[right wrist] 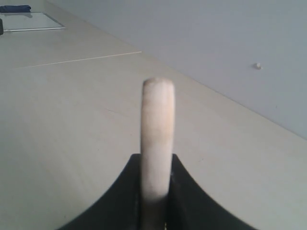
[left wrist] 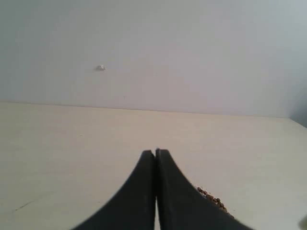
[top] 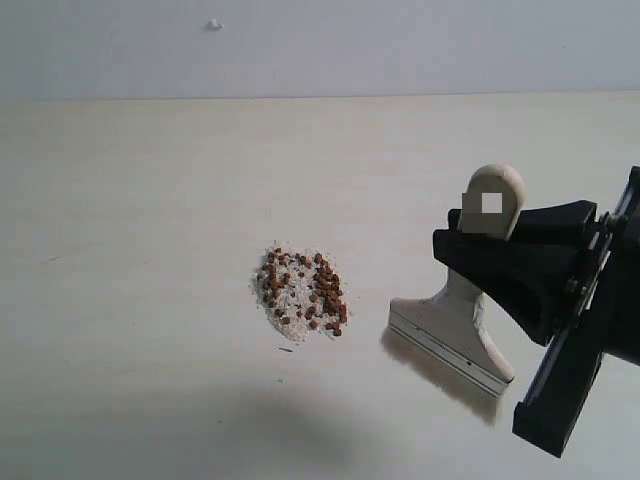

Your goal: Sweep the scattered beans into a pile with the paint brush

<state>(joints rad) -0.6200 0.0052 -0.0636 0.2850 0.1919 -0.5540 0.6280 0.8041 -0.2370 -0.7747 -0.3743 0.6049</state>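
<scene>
Showing beans (top: 303,295) heaped mid-worktop (top: 150,200), paint brush (top: 455,335) near on their right.
Left jaws pressed together, empty; beans mingled with pale crumbs (top: 288,314); brush bristles downward, apart from pile, handle pinched in right jaws.

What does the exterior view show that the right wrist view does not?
Exterior only: the beans gathered among pale crumbs, and the paint brush with its ferrule and bristles down at the table. Right wrist only: a pale flat panel and a blue item in the distance. Both: the brush handle clamped in the right gripper, the table, and a white nub on the wall.
</scene>
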